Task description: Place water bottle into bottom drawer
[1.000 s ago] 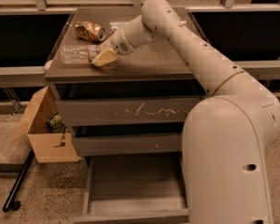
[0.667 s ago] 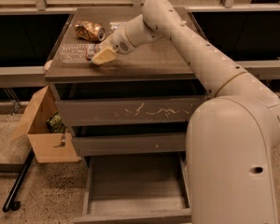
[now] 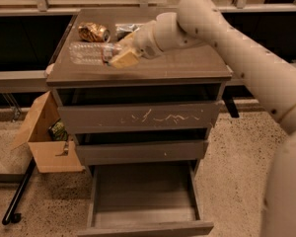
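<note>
**Foreground:** the bottom drawer [image 3: 143, 194] stands pulled out, its flat inside bare. Above it, the middle drawer [image 3: 143, 152] and the white-scratched drawer front [image 3: 138, 117] sit further back.

**Cabinet top** [image 3: 187, 65]**:** the water bottle [image 3: 89, 53] is held on its side just above it, near the left edge. The gripper [image 3: 122, 58] sits at the bottle's right end, clamped on it.

**Behind:** a crushed gold can [image 3: 93, 32] and a silver foil packet [image 3: 126, 29].

**Advised:** keep gripping the crinkled body firmly without crushing it and lift it clear of the edge. Carry it forward past the upper fronts — then lower it flat into the drawer.
</note>
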`<state>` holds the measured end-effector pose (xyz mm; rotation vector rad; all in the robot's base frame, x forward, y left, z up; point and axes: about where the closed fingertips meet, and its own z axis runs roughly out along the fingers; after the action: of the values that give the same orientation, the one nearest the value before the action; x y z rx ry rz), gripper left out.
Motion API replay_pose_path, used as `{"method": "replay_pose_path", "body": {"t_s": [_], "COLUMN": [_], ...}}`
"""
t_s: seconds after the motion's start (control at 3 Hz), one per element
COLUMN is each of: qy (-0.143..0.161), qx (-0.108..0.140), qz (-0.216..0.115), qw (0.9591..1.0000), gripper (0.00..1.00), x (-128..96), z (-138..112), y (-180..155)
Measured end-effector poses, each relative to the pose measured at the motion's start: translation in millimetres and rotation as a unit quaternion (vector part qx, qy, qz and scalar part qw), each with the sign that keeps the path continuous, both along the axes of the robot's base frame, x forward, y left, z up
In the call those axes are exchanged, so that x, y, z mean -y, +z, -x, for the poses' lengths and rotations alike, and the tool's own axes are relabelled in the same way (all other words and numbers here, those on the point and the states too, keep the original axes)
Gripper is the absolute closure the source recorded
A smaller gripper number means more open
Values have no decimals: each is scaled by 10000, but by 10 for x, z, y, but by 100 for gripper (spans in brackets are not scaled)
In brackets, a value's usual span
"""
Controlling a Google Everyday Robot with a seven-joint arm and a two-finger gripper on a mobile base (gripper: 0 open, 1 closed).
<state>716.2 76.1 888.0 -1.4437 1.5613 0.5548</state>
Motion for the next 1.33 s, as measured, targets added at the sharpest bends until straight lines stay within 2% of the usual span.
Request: {"method": "replay_pose_path", "body": {"t_s": [0.33, 0.67, 1.0, 1.33], "qy": [109, 64, 493, 1077], "qx": [25, 28, 30, 12], "qz": [-93, -88, -43, 84], "qw": [9999, 9999, 9988, 9941], "gripper": [100, 100, 100, 100], "x": [492, 543, 578, 761], "z": [405, 394, 558, 951], "y": [-73, -74, -84, -200]}}
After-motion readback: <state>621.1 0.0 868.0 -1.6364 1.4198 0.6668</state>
